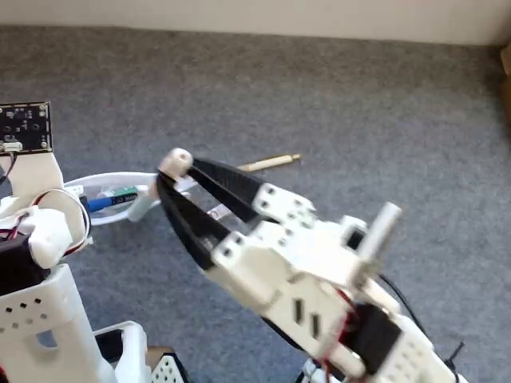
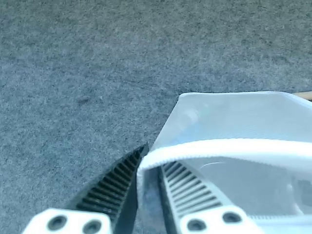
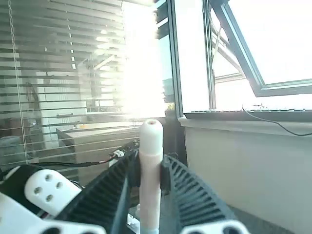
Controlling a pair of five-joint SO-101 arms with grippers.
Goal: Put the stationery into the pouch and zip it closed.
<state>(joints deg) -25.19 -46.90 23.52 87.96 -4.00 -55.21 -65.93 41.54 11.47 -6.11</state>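
The right gripper [image 3: 151,157] is clenching a white pen [image 3: 151,139] at the tips of its black jaws, with the pen's rounded end poking out past them. It is hanging above the grey carpet-like surface [image 1: 359,104], over the right part of the pouch [image 1: 120,177]. Over on the left, the left gripper [image 2: 152,163] is pinching the pouch's white rim and, as far as I can judge, is holding the mouth open. Something blue [image 1: 100,204] and something green and white are already lying inside the clear pouch. A wooden pencil [image 1: 270,163] is lying on the surface farther back, to the right of the pouch and apart from it. I would say the job is partway along: at least two pieces are in, the pen is in hand but not yet inside, the pencil is waiting, and the zipping is not yet begun.
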